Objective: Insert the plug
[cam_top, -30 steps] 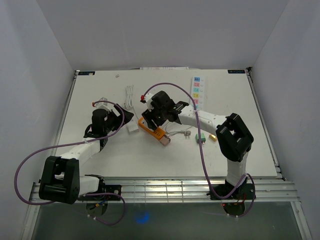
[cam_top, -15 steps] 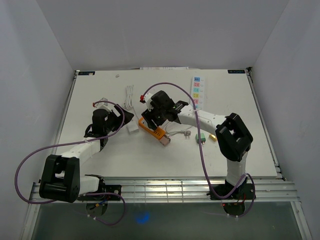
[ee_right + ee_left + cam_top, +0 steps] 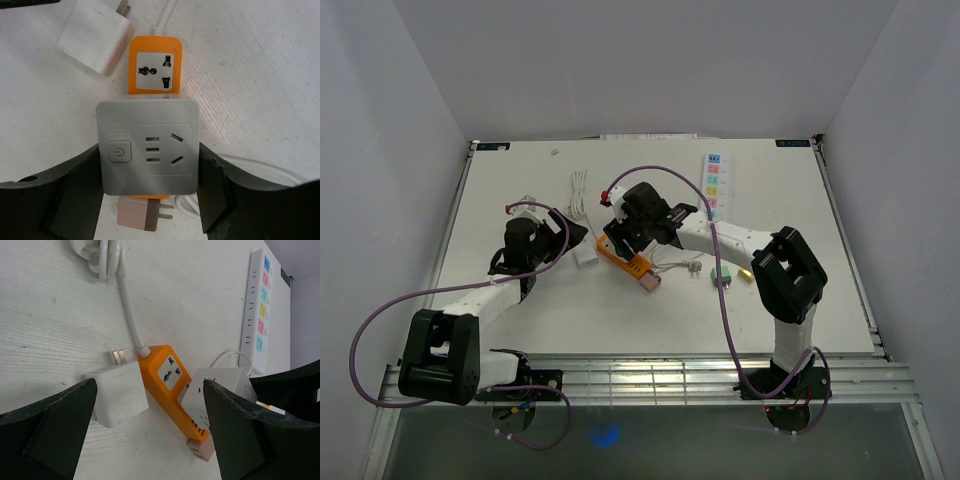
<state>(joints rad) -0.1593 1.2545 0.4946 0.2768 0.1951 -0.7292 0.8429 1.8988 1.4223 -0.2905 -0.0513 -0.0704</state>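
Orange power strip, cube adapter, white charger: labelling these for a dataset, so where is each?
orange power strip (image 3: 152,65), right wrist view, free socket face
cube adapter (image 3: 148,145), right wrist view, top face centre
white charger (image 3: 120,400), left wrist view, flat body

White table (image 3: 843,299), seen from above; a long white plastic power strip with coloured sockets (image 3: 713,187) lies toward the far edge, right of centre; a flat white square charger block (image 3: 120,399), metal prongs showing, lies left of centre; nearer the front lie a small pink plug adapter (image 3: 649,281) and a small green adapter (image 3: 723,275), just beside a small brass-coloured piece (image 3: 745,274).
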